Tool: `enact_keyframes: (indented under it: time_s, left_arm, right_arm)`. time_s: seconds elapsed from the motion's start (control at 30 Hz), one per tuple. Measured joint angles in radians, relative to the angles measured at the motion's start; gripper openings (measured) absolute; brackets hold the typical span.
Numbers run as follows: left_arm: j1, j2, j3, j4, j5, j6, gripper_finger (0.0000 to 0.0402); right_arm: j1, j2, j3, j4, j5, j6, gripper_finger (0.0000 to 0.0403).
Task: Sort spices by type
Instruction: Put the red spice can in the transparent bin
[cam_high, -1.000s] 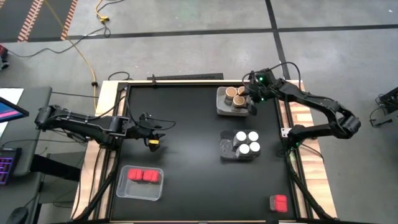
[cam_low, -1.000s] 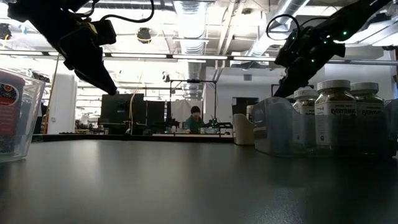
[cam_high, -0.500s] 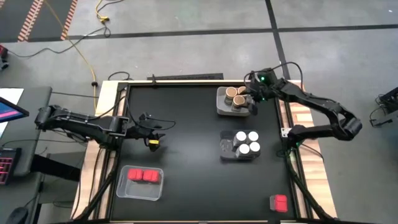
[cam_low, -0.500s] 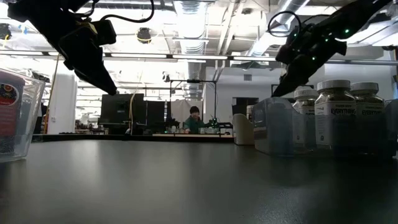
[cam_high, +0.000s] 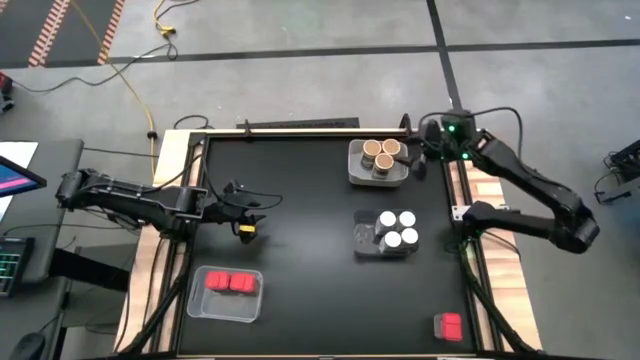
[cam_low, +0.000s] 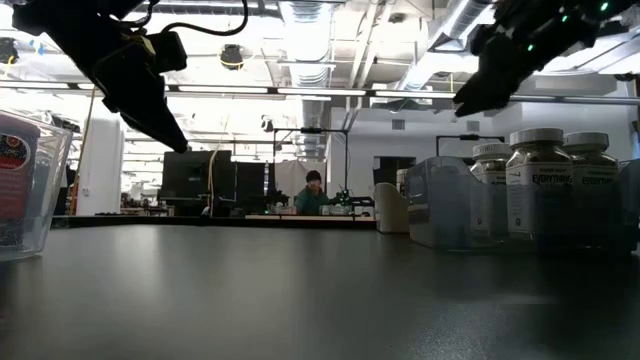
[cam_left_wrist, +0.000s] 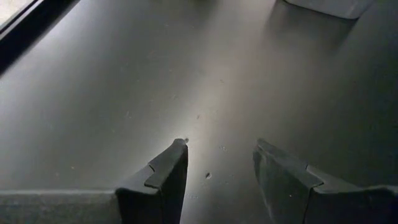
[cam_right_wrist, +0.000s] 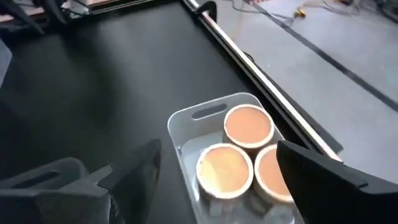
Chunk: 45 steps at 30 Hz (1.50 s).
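Three brown cork-topped jars (cam_high: 379, 155) stand in a white tray (cam_high: 356, 172) near the far right of the table; the right wrist view shows them (cam_right_wrist: 231, 165) from above. My right gripper (cam_high: 422, 160) (cam_right_wrist: 219, 149) hangs open, just right of that tray and above it. Several white-lidded jars (cam_high: 397, 229) (cam_low: 540, 185) sit in a clear tray. Two red boxes (cam_high: 229, 282) lie in a clear tray near the left front. One more red box (cam_high: 448, 325) lies loose at the right front. My left gripper (cam_high: 250, 218) (cam_left_wrist: 221, 149) waits open over bare table.
The black tabletop (cam_high: 300, 200) stretches between the trays. A clear tray wall with a red box (cam_low: 25, 180) stands close at the left of the low view. Wooden rails frame the table (cam_high: 180, 150). A person (cam_low: 314, 190) sits far back in the room.
My right gripper has risen from over the cork-jar tray and drawn back toward the table's right edge. The three cork-topped jars stay in the tray. The left arm has kept still.
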Motion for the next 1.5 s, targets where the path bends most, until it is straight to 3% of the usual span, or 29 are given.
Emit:
enact_keyframes:
  time_s: [0.47, 0.83, 1.03, 1.27, 1.37, 1.5]
  left_arm:
    - [0.0, 0.0, 0.0, 0.0, 0.0, -0.003, 0.0171]
    - [0.0, 0.0, 0.0, 0.0, 0.001, -0.018, 0.0171]
    - [0.0, 0.0, 0.0, 0.0, 0.002, 0.019, 0.0171]
    - [0.0, 0.0, 0.0, 0.0, 0.002, 0.112, 0.0171]
    - [0.0, 0.0, 0.0, 0.0, 0.001, 0.16, 0.0171]
    - [0.0, 0.0, 0.0, 0.0, 0.001, 0.212, 0.0171]
  right_arm:
    - [0.165, -0.035, 0.205, -0.606, 0.186, 0.378, 0.0345]
    - [0.376, -0.035, 0.216, -0.821, 0.297, 0.859, 0.0345]
    - [0.633, -0.033, 0.216, -0.82, 0.372, 1.216, 0.0333]
    - [1.057, -0.016, 0.216, -0.745, 0.483, 1.707, 0.0304]
    - [1.227, 0.034, 0.235, -0.705, 0.557, 1.892, 0.0302]
    - [1.393, 0.17, 0.271, -0.706, 0.569, 2.09, 0.0302]
